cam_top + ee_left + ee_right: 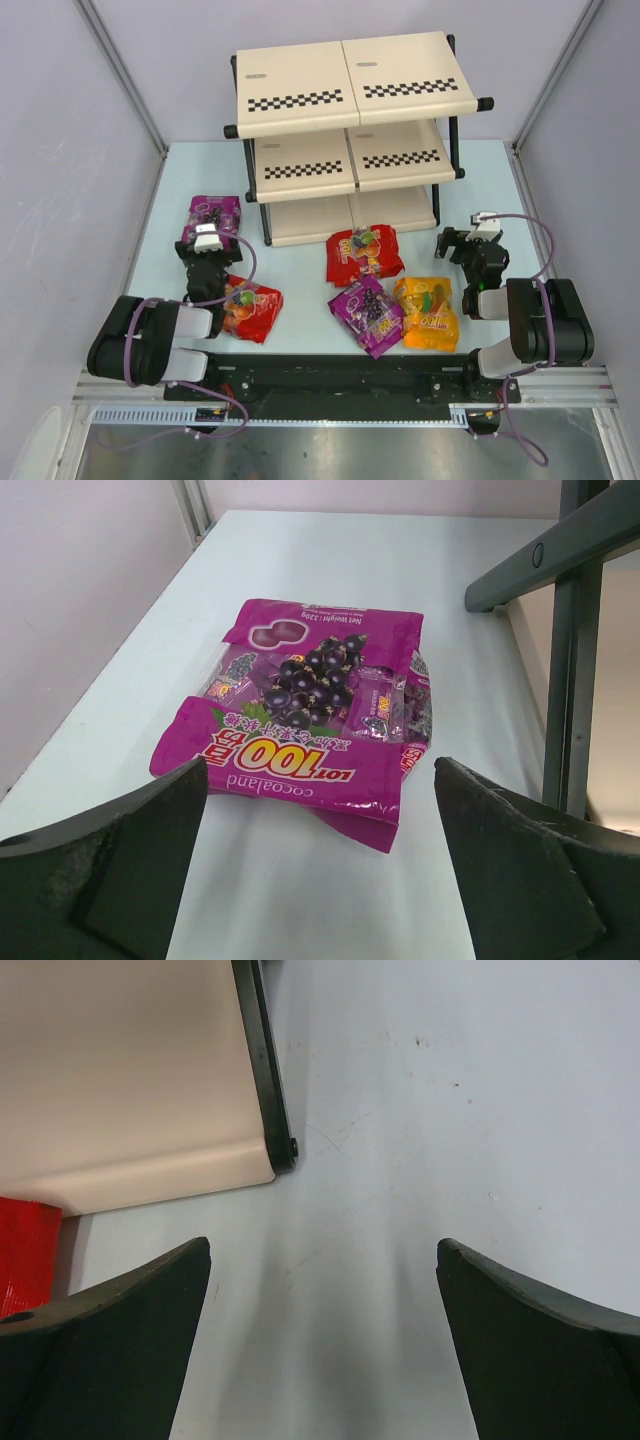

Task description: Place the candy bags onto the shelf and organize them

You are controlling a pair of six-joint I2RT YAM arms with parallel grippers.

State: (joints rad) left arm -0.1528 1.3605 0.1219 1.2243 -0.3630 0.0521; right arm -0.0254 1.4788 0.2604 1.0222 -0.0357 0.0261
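**Supervisor:** State of the end effectors?

**Operator:** I find the left gripper (320,770) with its jaws spread wide and nothing between them. The right gripper (323,1250) is equally wide and empty. It hangs over bare table (430,1110) by the near right corner of the shelf (300,70).

**Supervisor:** Where are the candy bags (363,255)?

**Operator:** All five lie on the table, and no tier I can see carries one. The far-left purple bag (310,705) lies flat just left of the shelf frame. One red bag (250,308) is near left, just right of the left arm. The second red bag, a second purple bag (368,312) and the orange-yellow bag (428,312) cluster at centre.

**Supervisor:** The governing relation?

**Operator:** The far-left purple bag sits straight ahead of the left gripper, on its far side, centred on the jaw gap. Its long axis appears to run left to right, across the jaws, though foreshortening leaves that uncertain. The left arm is plainly the nearer, so I judge this bag falls to it.
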